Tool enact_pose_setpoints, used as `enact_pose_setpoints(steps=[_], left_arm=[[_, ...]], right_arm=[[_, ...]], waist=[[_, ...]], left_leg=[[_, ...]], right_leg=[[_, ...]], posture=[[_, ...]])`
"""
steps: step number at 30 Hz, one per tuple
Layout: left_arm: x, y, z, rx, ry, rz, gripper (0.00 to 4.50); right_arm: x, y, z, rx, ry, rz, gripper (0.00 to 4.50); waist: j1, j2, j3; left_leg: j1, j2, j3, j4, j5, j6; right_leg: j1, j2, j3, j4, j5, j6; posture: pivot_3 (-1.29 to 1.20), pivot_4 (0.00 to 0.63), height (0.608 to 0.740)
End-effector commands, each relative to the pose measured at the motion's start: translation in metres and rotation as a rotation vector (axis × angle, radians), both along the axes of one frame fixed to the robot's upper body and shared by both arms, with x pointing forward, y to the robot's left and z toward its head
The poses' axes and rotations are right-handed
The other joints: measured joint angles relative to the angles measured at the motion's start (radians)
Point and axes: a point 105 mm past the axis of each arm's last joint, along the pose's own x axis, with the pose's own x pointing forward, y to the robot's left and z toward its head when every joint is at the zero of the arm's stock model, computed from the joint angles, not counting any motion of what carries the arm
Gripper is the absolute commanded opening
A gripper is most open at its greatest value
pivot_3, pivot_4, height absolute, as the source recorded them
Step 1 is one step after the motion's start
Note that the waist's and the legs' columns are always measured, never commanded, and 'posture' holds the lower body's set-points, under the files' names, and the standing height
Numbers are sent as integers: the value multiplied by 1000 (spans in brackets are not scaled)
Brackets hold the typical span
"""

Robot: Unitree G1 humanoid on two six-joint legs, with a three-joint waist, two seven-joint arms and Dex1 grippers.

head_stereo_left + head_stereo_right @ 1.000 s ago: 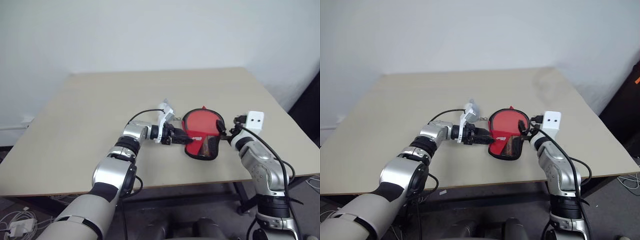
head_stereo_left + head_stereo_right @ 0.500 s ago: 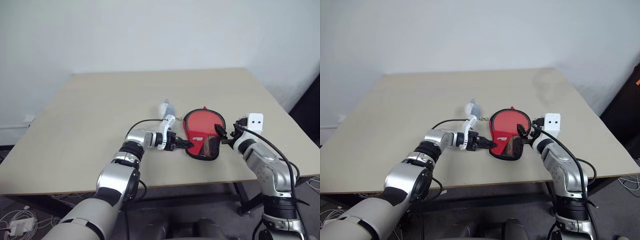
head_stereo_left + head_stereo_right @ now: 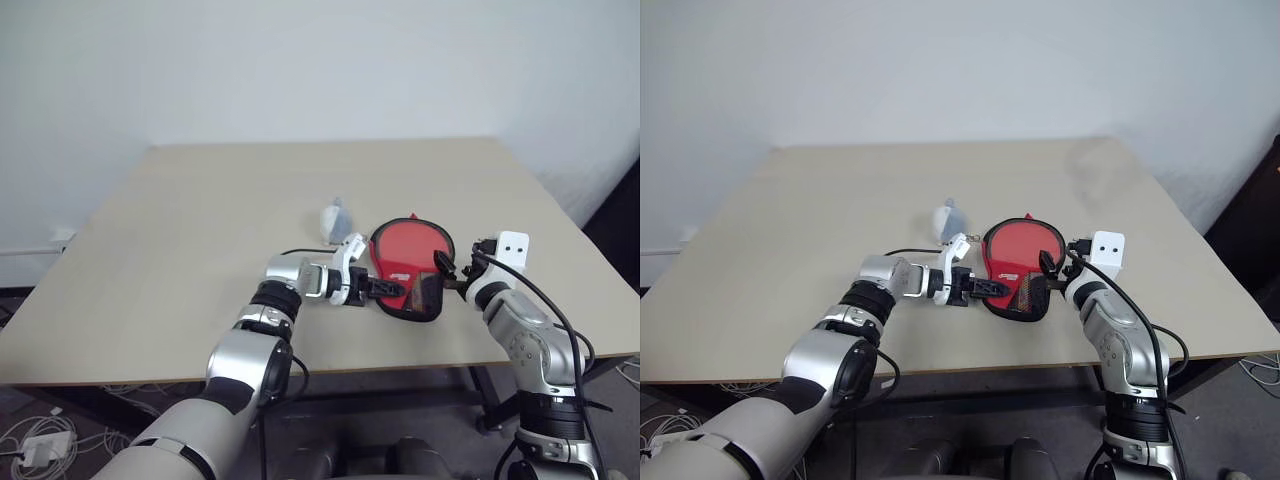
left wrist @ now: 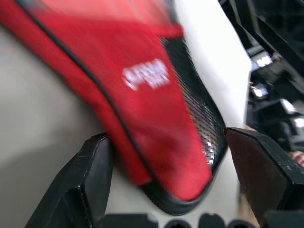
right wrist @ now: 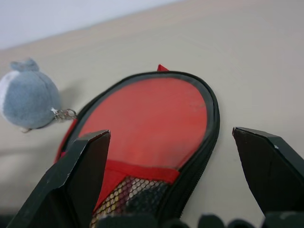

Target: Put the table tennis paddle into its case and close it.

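Note:
The case (image 3: 410,268) lies flat on the table (image 3: 200,230), red with black edging and a black mesh patch (image 4: 199,118) at its narrow end. Under its clear panel shows a round red face (image 5: 147,123), which looks like the table tennis paddle. A grey fluffy charm (image 3: 335,216) lies on a short chain to the case's left. My left gripper (image 4: 166,137) is open, its fingers (image 4: 76,185) straddling the narrow end of the case from the left. To the case's right my right gripper (image 3: 447,272) is open and points at it without touching.
The case sits near the table's front edge (image 3: 400,365), right of centre. A pale wall (image 3: 300,70) stands behind the table. Cables and a power strip (image 3: 30,455) lie on the floor at the lower left.
My left hand has slid right and down to the table while the wrist rolled over, so its fingers now flank the case's narrow end. The right arm has barely moved.

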Motion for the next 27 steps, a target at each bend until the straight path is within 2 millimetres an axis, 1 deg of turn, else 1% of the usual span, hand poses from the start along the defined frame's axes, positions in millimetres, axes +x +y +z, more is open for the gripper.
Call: enact_pose_setpoints(steps=[1,4,7,9,11,15,18,20,22,24,27], left_arm=[[-9,-7,4,-20,69,-33,3872],[-11,-8,-4,8,84,-23,3872],[-8,-8,-9,25,86,17,3872],[-5,-6,-11,30,93,49,3513],[-3,-6,-9,17,100,65,2982],[-2,-5,-4,-3,108,64,1622],[-6,-4,-2,-11,109,22,590],[-12,0,-6,12,153,-3,9],[-15,3,-9,36,193,-7,9],[-20,6,-8,19,235,-28,9],[-31,7,4,-52,303,-81,9]], right_arm=[[3,-6,10,-4,-46,-37,4500],[2,-10,8,-7,-40,-59,4500],[3,-13,7,-15,-35,-78,4500],[3,-15,7,-20,-33,-87,4500],[3,-17,7,-28,-31,-97,4500],[3,-24,6,-45,-24,-125,4500],[3,-25,5,-51,-22,-129,4500],[3,-25,6,-65,-22,-132,4500],[3,-24,6,-75,-26,-125,4500],[3,-21,7,-83,-32,-117,4500],[2,-19,6,-86,-31,-115,4500]], waist=[[0,0,0],[1,0,0],[4,0,0],[6,0,-1],[6,0,-1],[5,0,-1],[5,0,-1],[5,0,-1],[4,0,-1],[1,0,-1],[-1,0,-1]], left_leg=[[0,0,0,0,0,0],[0,0,0,0,1,-1],[0,0,0,0,1,-2],[1,0,0,0,1,-1],[1,0,0,0,1,-1],[1,0,0,0,2,-3],[0,0,0,0,3,-5],[0,0,0,0,2,-4],[0,0,0,-1,2,-4],[0,0,0,-1,2,-4],[0,0,1,-2,2,-4]], right_leg=[[0,0,0,0,0,0],[0,0,0,0,0,0],[0,0,0,0,0,0],[1,0,0,0,0,0],[1,0,0,0,0,0],[0,0,0,0,0,0],[0,0,0,0,0,0],[0,0,0,0,0,0],[0,0,0,0,0,0],[0,0,0,0,0,0],[-1,0,1,0,0,0]], posture=[[0,0,740],[0,0,740],[0,0,740],[0,0,740],[0,0,740],[0,0,740],[0,0,740],[0,0,740],[0,0,740],[0,0,740],[0,0,740]])
